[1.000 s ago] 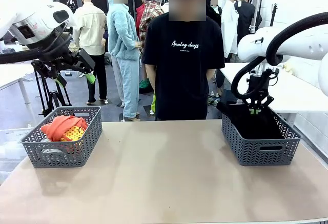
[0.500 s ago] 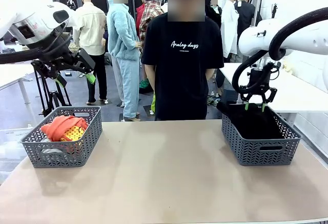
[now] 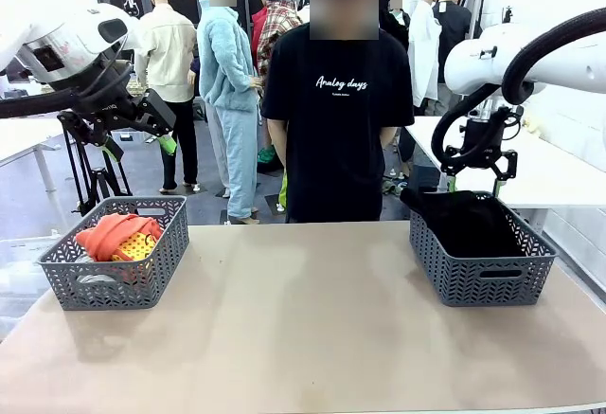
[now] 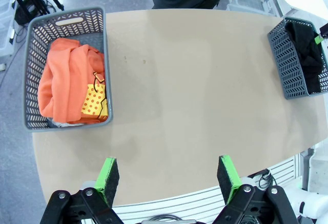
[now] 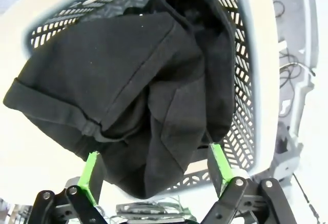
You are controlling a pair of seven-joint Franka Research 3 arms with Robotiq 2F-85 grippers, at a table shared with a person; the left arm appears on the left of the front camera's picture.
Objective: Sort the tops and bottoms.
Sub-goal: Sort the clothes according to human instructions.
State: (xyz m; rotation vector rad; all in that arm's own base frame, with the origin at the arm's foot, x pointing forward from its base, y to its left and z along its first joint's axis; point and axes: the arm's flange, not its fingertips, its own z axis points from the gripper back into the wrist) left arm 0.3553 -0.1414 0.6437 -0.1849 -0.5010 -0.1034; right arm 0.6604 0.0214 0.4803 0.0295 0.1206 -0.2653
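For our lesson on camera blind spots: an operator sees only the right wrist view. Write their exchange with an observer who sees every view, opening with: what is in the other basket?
Observer: The grey plastic basket on the robot's left holds a bright orange folded top.
Operator: Where is the left gripper?
Observer: The left gripper hangs open, high above the brown table.
Operator: Anyone nearby?
Observer: A person in a black T-shirt stands at the table's far side.

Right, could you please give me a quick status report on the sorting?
Both pincers open and empty: left high over the table, right above the right basket. Black bottoms in it, draped over the rim. Orange top in left basket. Nothing in the way.
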